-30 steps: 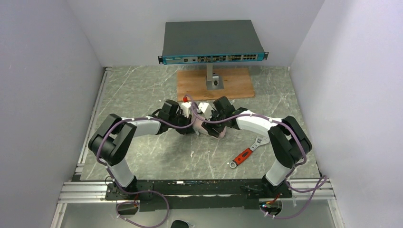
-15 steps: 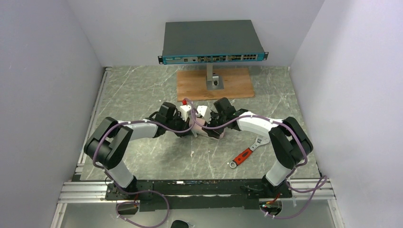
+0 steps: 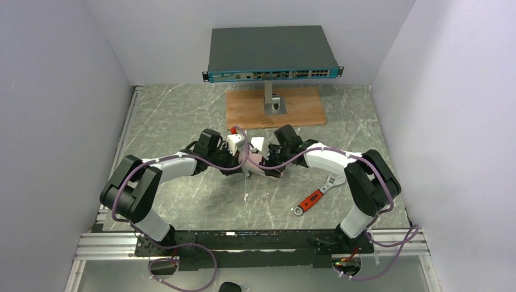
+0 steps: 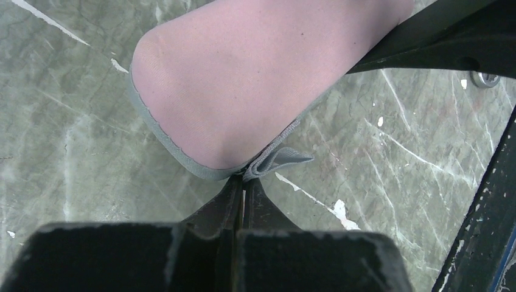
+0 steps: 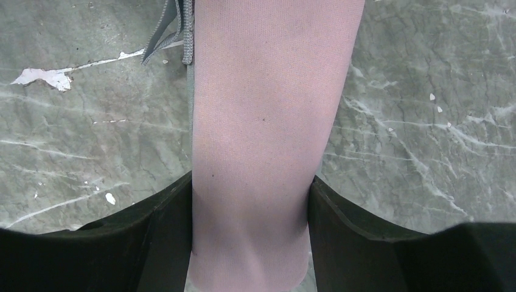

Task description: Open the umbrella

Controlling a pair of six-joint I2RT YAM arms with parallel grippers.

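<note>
The umbrella (image 3: 258,163) lies collapsed mid-table as a short pinkish roll with grey edging. In the left wrist view its rounded end (image 4: 243,79) fills the top. My left gripper (image 4: 244,182) is shut on the grey strap (image 4: 278,159) at the edge of that end. In the right wrist view the umbrella (image 5: 261,109) runs straight up between my fingers. My right gripper (image 5: 251,188) is shut on it, one finger pressed against each side. From above, the left gripper (image 3: 243,160) and right gripper (image 3: 272,164) meet over the roll. The handle is hidden.
A red-handled wrench (image 3: 315,196) lies between the arms, near the right forearm. A wooden board (image 3: 304,108) at the back carries a post holding a grey network switch (image 3: 272,53). White walls close in the marble table (image 3: 176,115) on three sides.
My left gripper has stayed closed on the grey strap, and the left arm has drawn a little to the left. The right gripper keeps its hold on the roll.
</note>
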